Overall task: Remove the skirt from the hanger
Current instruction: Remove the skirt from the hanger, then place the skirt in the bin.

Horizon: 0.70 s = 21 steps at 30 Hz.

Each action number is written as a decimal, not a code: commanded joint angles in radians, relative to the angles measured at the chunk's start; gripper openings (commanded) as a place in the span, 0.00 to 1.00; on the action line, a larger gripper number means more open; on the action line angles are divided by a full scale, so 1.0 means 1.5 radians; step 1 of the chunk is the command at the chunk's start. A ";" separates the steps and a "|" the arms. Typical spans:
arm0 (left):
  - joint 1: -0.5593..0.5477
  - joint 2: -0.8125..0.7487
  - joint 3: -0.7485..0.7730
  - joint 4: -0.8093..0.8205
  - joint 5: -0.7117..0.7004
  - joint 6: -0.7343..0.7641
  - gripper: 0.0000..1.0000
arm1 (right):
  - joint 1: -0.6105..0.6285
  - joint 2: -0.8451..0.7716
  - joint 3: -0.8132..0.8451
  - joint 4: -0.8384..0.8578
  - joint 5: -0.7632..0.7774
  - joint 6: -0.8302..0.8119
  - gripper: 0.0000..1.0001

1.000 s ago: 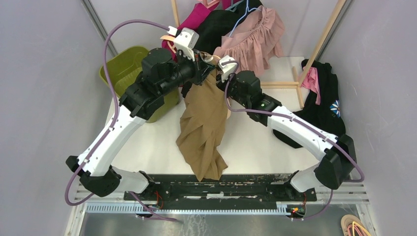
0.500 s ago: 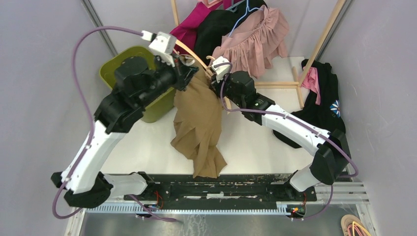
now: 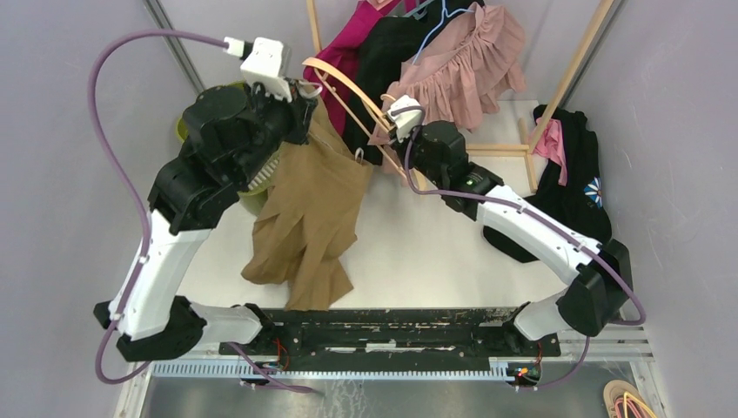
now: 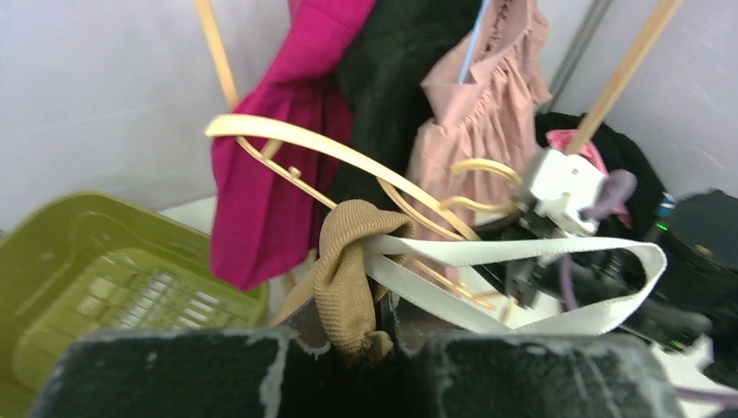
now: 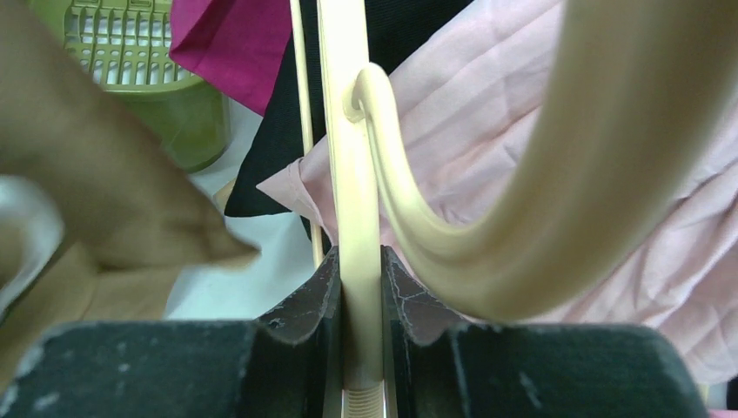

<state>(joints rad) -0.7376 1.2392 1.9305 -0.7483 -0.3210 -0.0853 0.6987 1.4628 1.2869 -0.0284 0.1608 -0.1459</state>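
A tan skirt (image 3: 307, 222) hangs from my left gripper (image 3: 300, 109), which is shut on its waistband (image 4: 352, 270); its lower part hangs loose above the table. A white ribbon loop (image 4: 540, 287) runs off the waistband. The cream hanger (image 3: 348, 87) stretches from beside the left gripper to my right gripper (image 3: 402, 131). The right gripper (image 5: 358, 296) is shut on the hanger's bar (image 5: 352, 174), with the hook (image 5: 522, 200) curving right beside it. The skirt looks free of the hanger.
A green basket (image 3: 252, 178) stands at the back left behind the left arm. Magenta, black and pink garments (image 3: 452, 61) hang on a wooden rack (image 3: 574, 65) at the back. A dark garment (image 3: 574, 174) lies at the right.
My left gripper has pulled the skirt to the left and up, away from the hanger. The skirt's bulk has swung left above the table. The right gripper holds the hanger near the same place.
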 commanded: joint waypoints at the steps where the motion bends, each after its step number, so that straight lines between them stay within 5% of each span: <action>1: -0.002 0.061 0.148 0.048 -0.099 0.085 0.03 | -0.012 -0.063 0.029 -0.015 0.042 0.019 0.01; 10: -0.001 0.134 0.226 0.255 -0.288 0.268 0.03 | -0.013 -0.185 0.046 -0.054 0.068 0.000 0.00; 17: 0.009 0.174 0.223 0.598 -0.321 0.520 0.03 | -0.012 -0.232 0.033 -0.054 0.095 -0.013 0.01; 21: 0.076 0.229 0.292 0.628 -0.284 0.501 0.03 | -0.012 -0.234 0.040 -0.050 0.095 -0.018 0.01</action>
<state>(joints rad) -0.7063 1.5414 2.2566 -0.1070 -0.7757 0.5476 0.6849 1.1225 1.2949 -0.1612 0.2695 -0.1566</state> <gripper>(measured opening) 0.138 0.207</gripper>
